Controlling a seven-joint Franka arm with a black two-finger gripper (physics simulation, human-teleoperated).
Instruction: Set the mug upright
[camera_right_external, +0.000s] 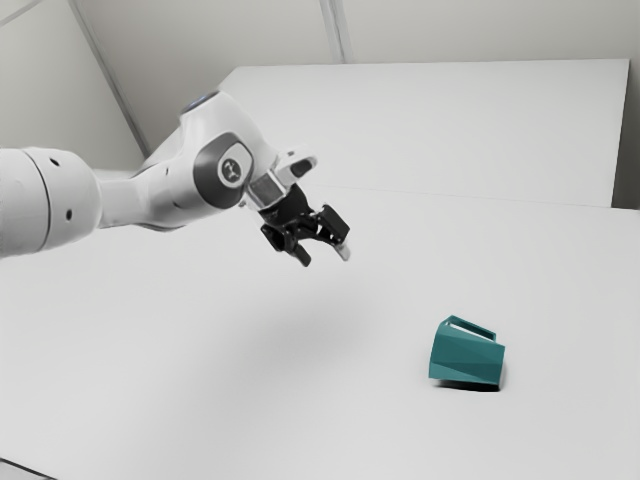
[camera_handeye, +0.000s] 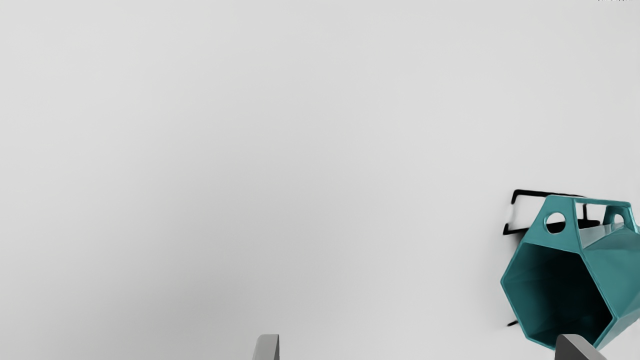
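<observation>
You have the gripper up over the pale surface, its two fingers spread wide and nothing held between them. In the exterior view the arm reaches in from the left, and the gripper hangs well apart from the mug, angled down toward the surface.

Your teal mug lies on its side on the surface, tipped over rather than standing. It sits toward the exterior view's right, farther out than the gripper and lower in that view. A thin dark shadow runs along its underside there.

In the wrist view you can look into the mug's six-sided opening, dark inside, which faces your hand's camera. The handle stands on the upper side of the lying mug, with a round hole through its near end piece. Black outlines show on the surface just beside the handle. One fingertip overlaps the mug's rim in that view, while the other appears well to the side of it, over bare surface.
</observation>
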